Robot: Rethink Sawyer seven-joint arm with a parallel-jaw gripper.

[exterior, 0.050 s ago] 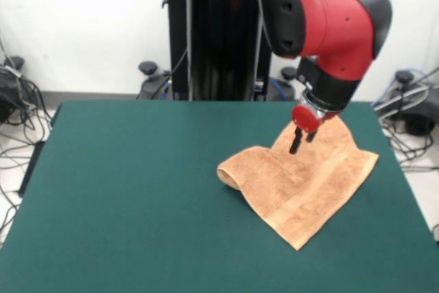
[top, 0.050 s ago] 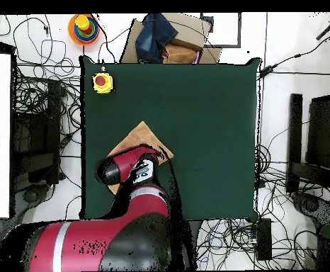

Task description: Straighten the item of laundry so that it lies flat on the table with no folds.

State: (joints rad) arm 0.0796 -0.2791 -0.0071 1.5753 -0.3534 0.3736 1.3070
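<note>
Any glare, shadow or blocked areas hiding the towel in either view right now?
Front view: even light, no glare; the towel shows almost whole, with only a soft shadow under its rolled left edge, and the gripper over its far part. Overhead view: the arm covers much of the towel, so its folds cannot be judged there; the table reads evenly lit.

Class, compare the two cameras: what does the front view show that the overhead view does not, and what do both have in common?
Only the front view shows the claw over the towel and the towel's rolled-over left edge. Only the overhead view shows a yellow box with a red button on the table and a stacking-ring toy beyond it. Both show the red arm above the partly folded towel.
</note>
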